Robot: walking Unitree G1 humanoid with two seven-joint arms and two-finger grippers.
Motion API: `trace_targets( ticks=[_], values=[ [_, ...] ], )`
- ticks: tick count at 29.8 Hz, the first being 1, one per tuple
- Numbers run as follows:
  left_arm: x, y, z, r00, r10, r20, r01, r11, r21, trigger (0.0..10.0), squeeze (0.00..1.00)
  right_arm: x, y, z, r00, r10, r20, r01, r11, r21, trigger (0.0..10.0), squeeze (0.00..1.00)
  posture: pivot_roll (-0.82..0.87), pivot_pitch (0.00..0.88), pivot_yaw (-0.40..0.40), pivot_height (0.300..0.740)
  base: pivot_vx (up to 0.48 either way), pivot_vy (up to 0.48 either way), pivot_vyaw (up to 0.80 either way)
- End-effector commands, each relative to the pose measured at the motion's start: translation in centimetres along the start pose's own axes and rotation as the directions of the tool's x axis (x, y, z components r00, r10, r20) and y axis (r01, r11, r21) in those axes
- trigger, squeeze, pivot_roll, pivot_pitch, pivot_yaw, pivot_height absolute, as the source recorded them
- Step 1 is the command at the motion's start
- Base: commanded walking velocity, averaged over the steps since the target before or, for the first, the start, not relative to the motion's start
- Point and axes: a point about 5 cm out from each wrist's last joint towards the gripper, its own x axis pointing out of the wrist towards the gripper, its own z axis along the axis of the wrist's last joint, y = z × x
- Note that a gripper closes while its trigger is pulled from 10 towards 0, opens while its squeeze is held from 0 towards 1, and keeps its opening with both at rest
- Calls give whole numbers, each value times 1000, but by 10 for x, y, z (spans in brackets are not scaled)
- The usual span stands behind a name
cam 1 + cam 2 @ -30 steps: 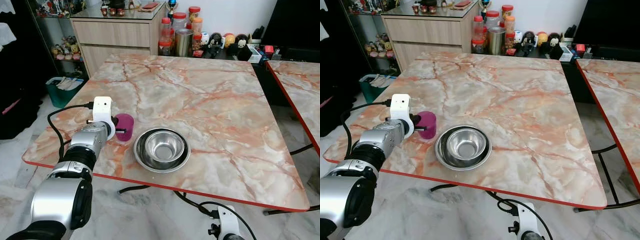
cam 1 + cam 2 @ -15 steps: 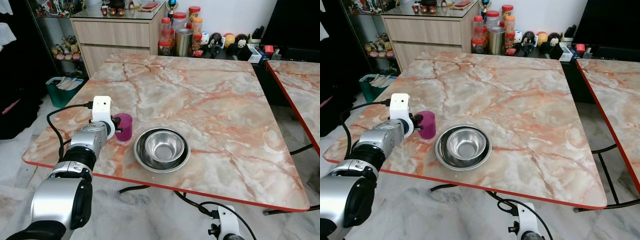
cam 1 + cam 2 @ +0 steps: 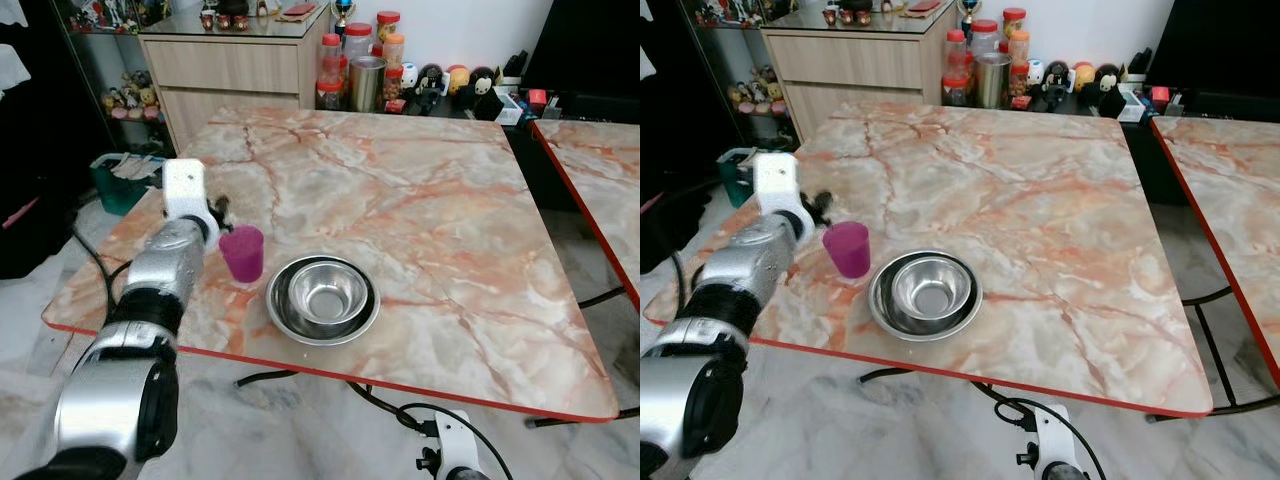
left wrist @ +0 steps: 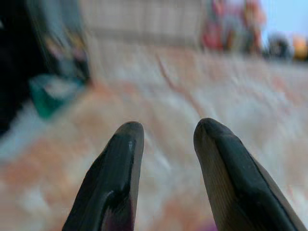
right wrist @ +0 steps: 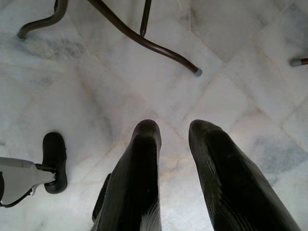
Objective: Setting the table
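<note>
Your pink cup (image 3: 243, 252) stands upright near the front left edge of the marble surface (image 3: 430, 210), just beside the steel bowl (image 3: 323, 298) on the bowl's left. The left gripper (image 3: 222, 208) hangs just beyond the cup's far-left side, above its rim, fingers (image 4: 115, 178) parted and holding nothing. So the cup lies toward you and below those fingers. The right gripper (image 5: 174, 139), fingers apart and empty, hangs over the floor, well away.

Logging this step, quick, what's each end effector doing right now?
Left end effector: open, empty, raised beside the cup.
Right end effector: open, empty, hanging over the floor.
</note>
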Motion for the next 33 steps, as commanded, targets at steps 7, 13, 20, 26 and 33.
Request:
trace_targets(
  ticks=[7,13,20,26,33],
  values=[
    [-37,107,-7,921,358,157,-390,853,346,10000,0,0,1,0,1000,1,-5,-1,1000,3,10000,0,120,0,-1,740,0,0,0],
    [-85,175,-55,759,650,47,-590,654,473,10000,0,0,1,-1,1000,1,-10,-1,1000,1,10000,0,124,0,2,740,0,0,0],
    [-134,198,-117,617,776,-130,-581,561,590,10000,0,0,2,-1,1000,-5,-8,5,1000,8,10000,0,118,0,7,740,0,0,0],
    [-175,176,-188,547,671,-500,-419,737,531,10000,0,0,2,-2,1000,-9,-10,9,1000,7,10000,0,110,0,13,740,0,0,0],
    [-186,113,-233,606,386,-695,-101,904,415,10000,0,0,2,-2,1000,-6,-3,6,1000,8,10000,0,103,0,8,740,0,0,0]
  ],
)
